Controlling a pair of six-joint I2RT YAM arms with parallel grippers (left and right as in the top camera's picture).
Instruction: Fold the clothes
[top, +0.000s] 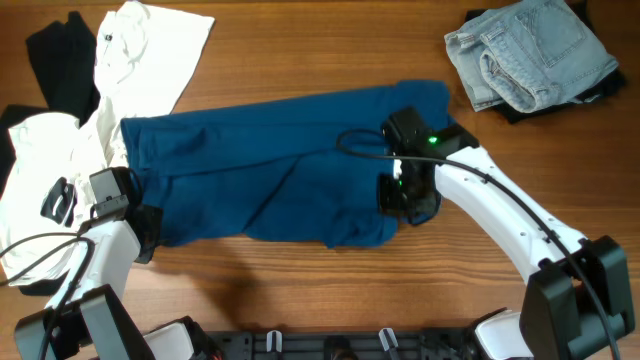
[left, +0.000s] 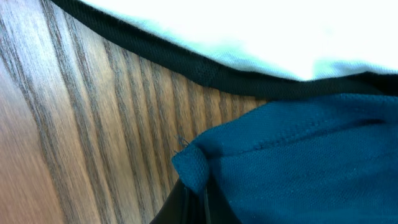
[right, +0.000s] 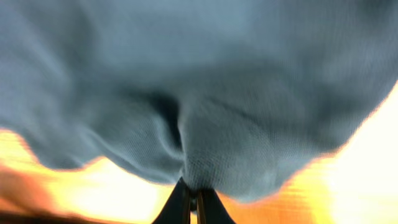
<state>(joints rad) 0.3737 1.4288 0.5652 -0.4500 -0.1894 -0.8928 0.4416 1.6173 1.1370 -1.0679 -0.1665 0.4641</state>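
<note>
The deep-blue garment (top: 270, 170) lies spread across the middle of the table, folded lengthwise. My left gripper (top: 148, 232) is shut on its front left corner; in the left wrist view the pinched blue corner (left: 194, 167) sits just above my fingers (left: 198, 202). My right gripper (top: 400, 200) is shut on the garment's front right edge. In the right wrist view the cloth (right: 205, 93) looks grey-blue and hangs bunched from my closed fingers (right: 193, 202). No buttons show.
White T-shirts with black print (top: 60, 150) lie at the left, partly under the garment; a white shirt with black hem (left: 249, 37) fills the left wrist view's top. Pale-blue jeans (top: 530, 55) lie at the back right. The bare wood table (top: 300, 290) runs along the front.
</note>
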